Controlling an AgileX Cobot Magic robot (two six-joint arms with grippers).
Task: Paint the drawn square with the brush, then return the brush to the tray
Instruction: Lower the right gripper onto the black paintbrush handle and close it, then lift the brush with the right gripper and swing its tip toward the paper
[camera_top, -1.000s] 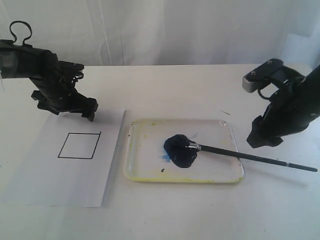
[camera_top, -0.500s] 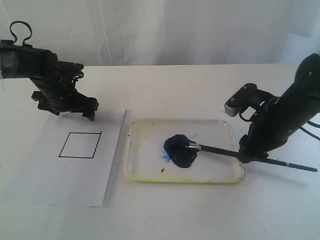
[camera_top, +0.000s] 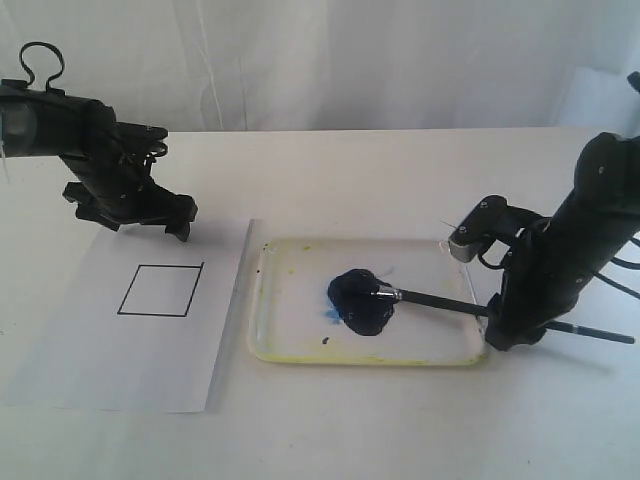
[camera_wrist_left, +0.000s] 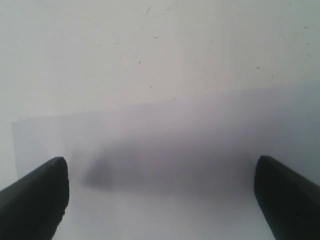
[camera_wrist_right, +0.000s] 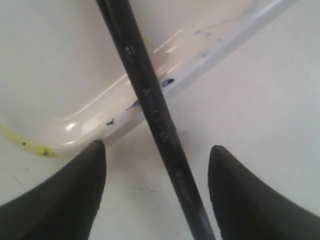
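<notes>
The brush (camera_top: 440, 302) lies with its bristles in the dark blue paint blob (camera_top: 360, 305) inside the tray (camera_top: 360, 358). Its black handle crosses the tray's right rim and runs out onto the white counter (camera_top: 350, 180). The right arm (camera_top: 570, 250) is down over the handle, just outside that rim. In the right wrist view its jaws stand one on each side of the brush (camera_wrist_right: 150, 100), with a clear gap on both sides, so they are open and not gripping; the tray's rim (camera_wrist_right: 200, 65) shows just behind them. The square (camera_top: 160, 290) is on the paper (camera_top: 120, 370) left of the tray, and its inside is plain white. The left arm (camera_top: 110, 175) hangs over the paper's far edge, beyond the square, with its jaws wide and empty above the sheet (camera_wrist_left: 200, 130).
</notes>
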